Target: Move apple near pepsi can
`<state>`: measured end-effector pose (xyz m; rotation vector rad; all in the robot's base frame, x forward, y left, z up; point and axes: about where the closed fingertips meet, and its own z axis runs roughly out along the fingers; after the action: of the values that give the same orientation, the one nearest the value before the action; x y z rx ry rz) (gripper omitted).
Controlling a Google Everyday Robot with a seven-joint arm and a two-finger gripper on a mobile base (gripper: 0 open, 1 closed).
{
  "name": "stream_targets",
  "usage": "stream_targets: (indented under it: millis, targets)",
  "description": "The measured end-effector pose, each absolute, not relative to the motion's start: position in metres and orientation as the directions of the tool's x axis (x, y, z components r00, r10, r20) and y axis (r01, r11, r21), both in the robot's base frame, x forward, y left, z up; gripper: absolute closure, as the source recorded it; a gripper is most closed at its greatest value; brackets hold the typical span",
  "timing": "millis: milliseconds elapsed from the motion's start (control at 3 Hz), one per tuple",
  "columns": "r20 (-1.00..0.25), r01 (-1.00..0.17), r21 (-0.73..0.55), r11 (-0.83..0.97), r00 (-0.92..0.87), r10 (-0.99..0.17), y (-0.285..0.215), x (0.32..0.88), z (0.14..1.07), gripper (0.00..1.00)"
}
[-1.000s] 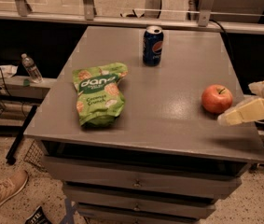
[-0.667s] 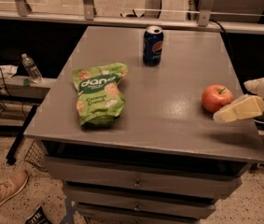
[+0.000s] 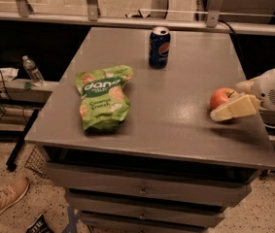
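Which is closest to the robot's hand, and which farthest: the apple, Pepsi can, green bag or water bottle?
1. apple, beside the hand, right edge of the table.
2. pepsi can, far centre, and green bag, left: too close to call.
3. water bottle, off the table, far left.

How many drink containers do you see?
2: the can far back on the table, a bottle on the low shelf at left. The pincer is by the apple, at right. Others may be hidden.

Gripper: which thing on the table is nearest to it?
The apple, right at the gripper; the can and the bag lie much farther away.
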<state>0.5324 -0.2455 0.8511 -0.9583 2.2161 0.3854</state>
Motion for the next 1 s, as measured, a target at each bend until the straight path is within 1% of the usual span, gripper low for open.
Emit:
stream_targets:
  millis: [333,667,1000]
  targets:
    - [-0.690,-0.747,0.005,0.665,-0.484,-0.539,-0.236,0.540,0.846,0.42]
    - [-0.693,-0.752,0.000,0.659,-0.476,-0.542,-0.235,0.544,0.846,0.64]
    - [-0.702,-0.729,-0.054,0.683,-0.458,-0.545,-0.258,0.551,0.862,0.87]
